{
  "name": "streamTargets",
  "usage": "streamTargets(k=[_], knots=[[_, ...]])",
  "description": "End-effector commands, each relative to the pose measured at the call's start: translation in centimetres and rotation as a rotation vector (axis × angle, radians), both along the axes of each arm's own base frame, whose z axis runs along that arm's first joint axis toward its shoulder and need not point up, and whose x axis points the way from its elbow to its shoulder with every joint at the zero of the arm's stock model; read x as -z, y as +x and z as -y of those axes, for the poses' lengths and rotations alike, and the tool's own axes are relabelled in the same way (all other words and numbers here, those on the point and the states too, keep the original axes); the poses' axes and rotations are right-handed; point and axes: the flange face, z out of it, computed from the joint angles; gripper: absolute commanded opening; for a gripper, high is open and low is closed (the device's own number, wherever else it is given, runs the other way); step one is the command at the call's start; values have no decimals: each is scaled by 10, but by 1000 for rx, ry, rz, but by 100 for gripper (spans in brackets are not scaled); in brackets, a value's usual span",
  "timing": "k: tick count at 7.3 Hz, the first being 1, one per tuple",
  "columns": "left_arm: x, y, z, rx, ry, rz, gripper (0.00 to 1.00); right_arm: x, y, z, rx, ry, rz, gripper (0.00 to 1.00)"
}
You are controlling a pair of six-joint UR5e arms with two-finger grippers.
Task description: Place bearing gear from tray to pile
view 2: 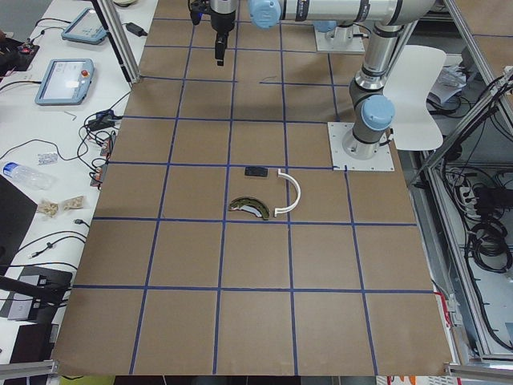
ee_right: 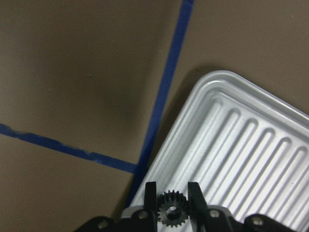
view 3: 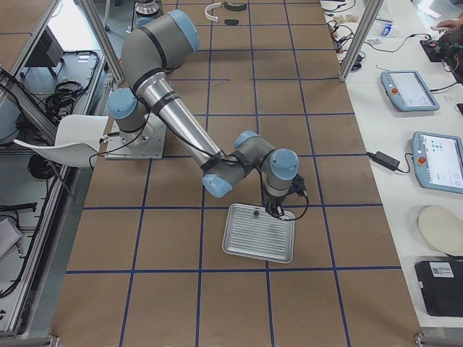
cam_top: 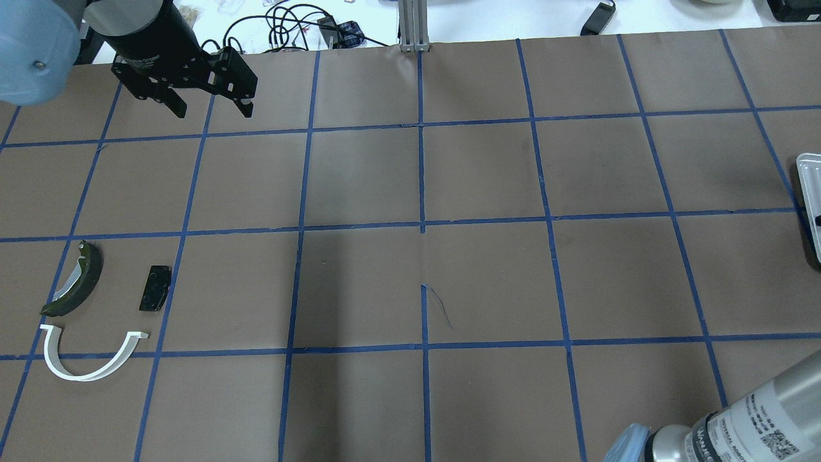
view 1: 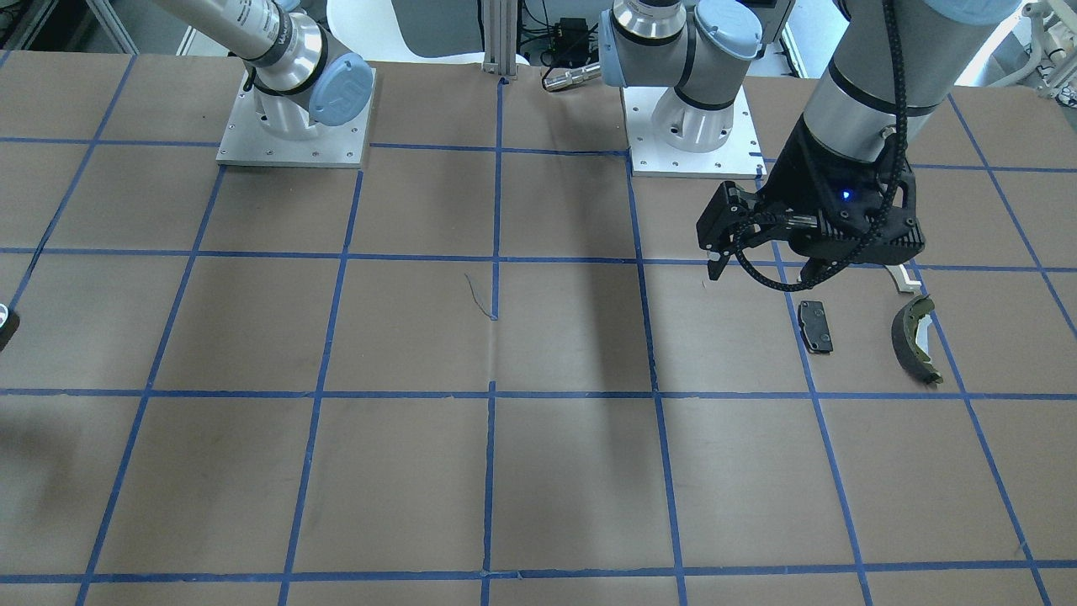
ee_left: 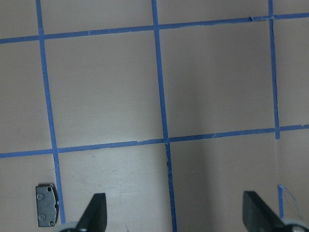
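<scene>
In the right wrist view my right gripper (ee_right: 172,205) is shut on a small black toothed bearing gear (ee_right: 172,211), just over the corner of the ribbed silver tray (ee_right: 251,145). In the exterior right view it hangs over the tray's far edge (view 3: 259,233). The pile lies at the table's left: a flat black pad (cam_top: 155,288), an olive-dark curved brake shoe (cam_top: 74,280) and a thin white arc (cam_top: 90,366). My left gripper (cam_top: 211,106) is open and empty, raised well beyond the pile. The left wrist view shows its spread fingers (ee_left: 94,212) and the pad (ee_left: 47,205).
The table is brown paper with a blue tape grid (cam_top: 422,224). Only the tray's edge (cam_top: 809,199) shows at the right side of the overhead view. Both arm bases (view 1: 294,126) stand at the robot's side. Cables and tablets lie beyond the table's far edge (view 2: 64,80).
</scene>
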Motion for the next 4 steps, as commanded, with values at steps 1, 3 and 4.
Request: streamTargets(k=[1,3,4], knots=[[0,0,-1,0,0,0,100,-11,146,31,81,-1,10,0],[1,2,0,-3,2,0,100,-10,310,38,187,8,14,0],[0,3,0,-5,0,1,100,-24,399,33,252,-14,13,0]])
